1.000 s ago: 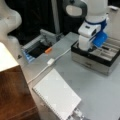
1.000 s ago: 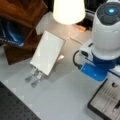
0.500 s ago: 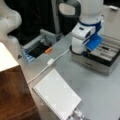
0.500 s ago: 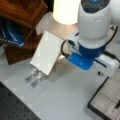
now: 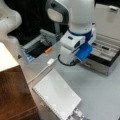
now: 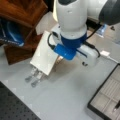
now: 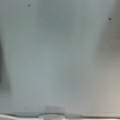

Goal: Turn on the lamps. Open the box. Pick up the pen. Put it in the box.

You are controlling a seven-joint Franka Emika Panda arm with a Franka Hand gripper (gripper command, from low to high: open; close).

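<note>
The large flat grey box (image 5: 105,56) stands open at a front view's right, and the thin black pen (image 6: 116,106) lies inside it. The gripper is hidden behind the white arm (image 5: 75,37); its jaws cannot be told. A white ribbed board (image 5: 57,96) lies nearby.

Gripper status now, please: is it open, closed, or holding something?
Gripper: cannot be told. Its fingers are not visible in any view; the arm's wrist hangs over the table beside the open box.
</note>
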